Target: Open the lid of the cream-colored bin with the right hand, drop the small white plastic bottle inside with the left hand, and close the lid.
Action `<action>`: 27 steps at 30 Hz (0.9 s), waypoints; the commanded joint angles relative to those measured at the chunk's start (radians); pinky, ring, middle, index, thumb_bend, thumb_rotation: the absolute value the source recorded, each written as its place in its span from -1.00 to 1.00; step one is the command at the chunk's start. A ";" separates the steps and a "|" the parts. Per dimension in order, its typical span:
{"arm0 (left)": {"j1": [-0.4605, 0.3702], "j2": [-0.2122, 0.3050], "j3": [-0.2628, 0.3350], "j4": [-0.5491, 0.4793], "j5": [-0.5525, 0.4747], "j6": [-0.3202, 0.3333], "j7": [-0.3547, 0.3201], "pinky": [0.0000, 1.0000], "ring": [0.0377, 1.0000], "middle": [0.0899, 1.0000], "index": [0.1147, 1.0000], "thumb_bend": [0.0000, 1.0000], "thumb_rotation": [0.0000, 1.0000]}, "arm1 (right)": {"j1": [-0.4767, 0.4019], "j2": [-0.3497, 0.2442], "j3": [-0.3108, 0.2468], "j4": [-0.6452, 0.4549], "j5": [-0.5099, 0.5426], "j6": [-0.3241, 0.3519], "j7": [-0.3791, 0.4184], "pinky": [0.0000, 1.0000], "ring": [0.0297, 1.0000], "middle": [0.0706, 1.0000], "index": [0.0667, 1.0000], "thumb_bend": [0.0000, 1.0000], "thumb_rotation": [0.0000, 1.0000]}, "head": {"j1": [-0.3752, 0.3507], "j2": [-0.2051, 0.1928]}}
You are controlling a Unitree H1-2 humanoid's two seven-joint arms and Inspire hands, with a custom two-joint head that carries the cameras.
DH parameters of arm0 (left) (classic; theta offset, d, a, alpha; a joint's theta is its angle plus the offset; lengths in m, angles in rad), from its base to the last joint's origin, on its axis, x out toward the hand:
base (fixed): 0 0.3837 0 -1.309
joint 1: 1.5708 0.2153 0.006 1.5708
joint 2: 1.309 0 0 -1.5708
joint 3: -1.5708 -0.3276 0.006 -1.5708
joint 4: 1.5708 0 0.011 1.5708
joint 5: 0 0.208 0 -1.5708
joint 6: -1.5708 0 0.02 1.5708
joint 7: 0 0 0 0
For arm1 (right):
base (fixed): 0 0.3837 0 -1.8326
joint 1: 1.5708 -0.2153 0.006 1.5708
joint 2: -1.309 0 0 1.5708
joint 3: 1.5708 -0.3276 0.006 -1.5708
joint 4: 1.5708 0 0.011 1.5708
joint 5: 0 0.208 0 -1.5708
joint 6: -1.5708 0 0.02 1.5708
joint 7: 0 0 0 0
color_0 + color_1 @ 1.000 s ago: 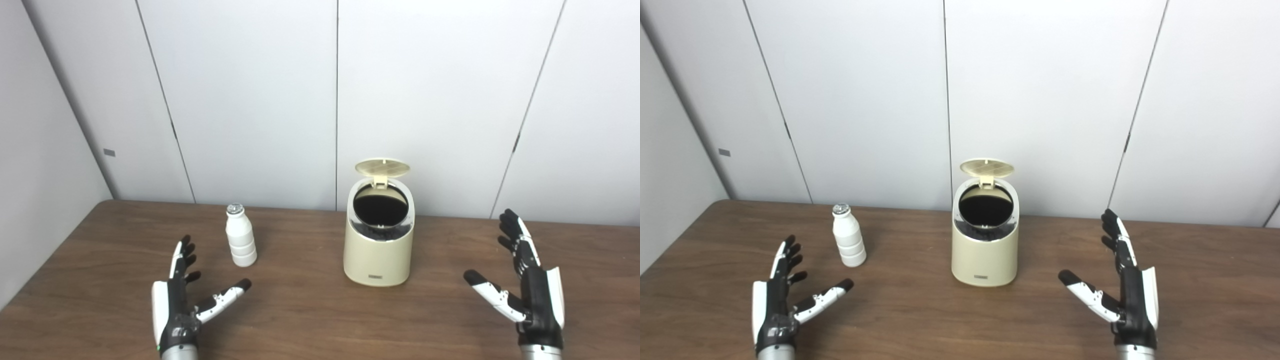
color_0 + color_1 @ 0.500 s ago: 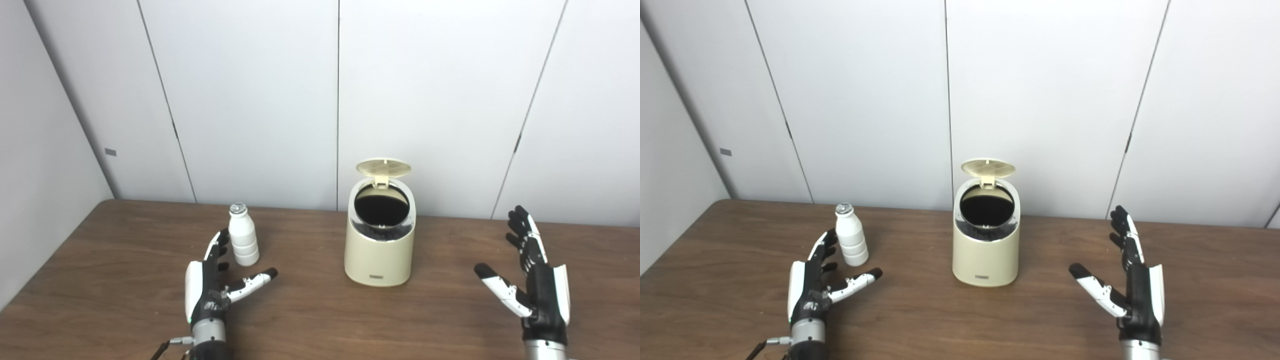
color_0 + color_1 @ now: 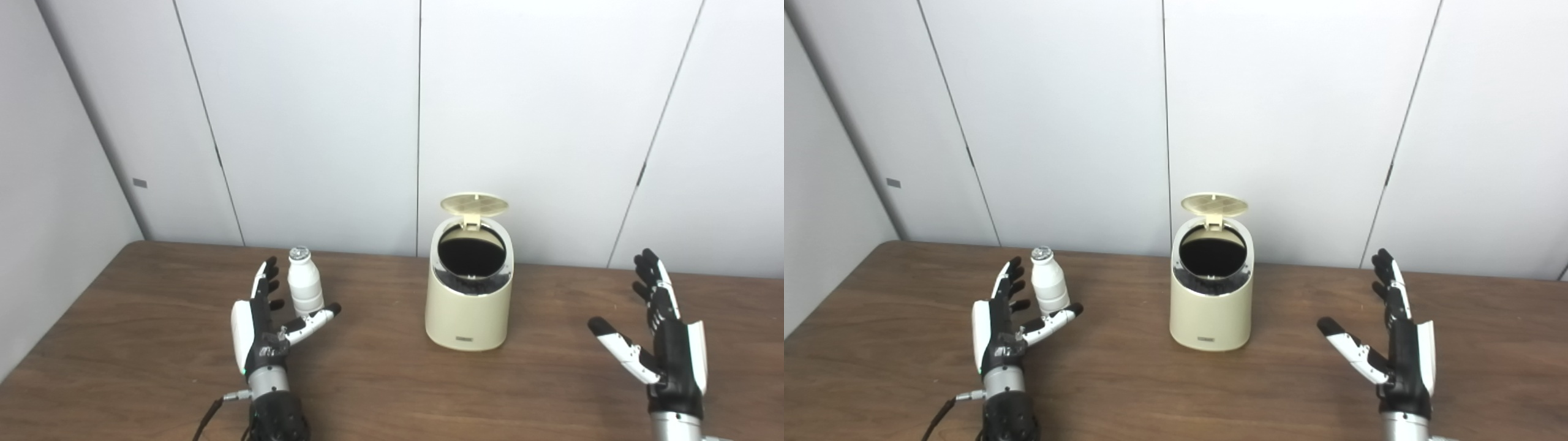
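1. The left hand (image 3: 260, 327) had moved forward since a second earlier, its spread fingers now flanking the upright bottle (image 3: 304, 290) without gripping it.
2. The bin (image 3: 468, 293) stood mid-table (image 3: 380, 380), lid (image 3: 474, 204) up.
3. The right hand (image 3: 664, 352) hovered open, well apart.

bare lab: white wall panels (image 3: 318, 122), table (image 3: 380, 392)

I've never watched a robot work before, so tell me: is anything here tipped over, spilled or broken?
Nothing stands out. The bottle stands upright on the table, with the left robot hand open around it. The bin sits upright with its lid up. The right robot hand is open, apart from the bin.
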 commanded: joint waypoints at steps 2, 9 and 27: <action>-0.060 0.014 0.002 0.013 0.008 -0.038 0.034 0.39 0.64 0.70 0.78 0.78 -0.86 | 0.034 -0.030 -0.008 0.025 -0.043 -0.040 -0.008 0.72 0.82 0.81 0.86 0.54 0.29 | 0.001 -0.001; -0.133 0.034 0.027 0.150 -0.014 -0.084 0.104 0.45 0.67 0.70 0.72 0.71 -0.97 | 0.045 -0.027 -0.009 0.016 -0.042 -0.039 -0.002 0.64 0.78 0.78 0.86 0.55 0.28 | -0.004 -0.008; -0.177 0.070 -0.005 0.268 -0.017 -0.143 0.125 0.21 0.33 0.29 0.26 0.85 -1.00 | 0.061 -0.014 -0.012 -0.023 -0.038 -0.026 0.018 0.65 0.78 0.79 0.86 0.57 0.24 | -0.011 -0.006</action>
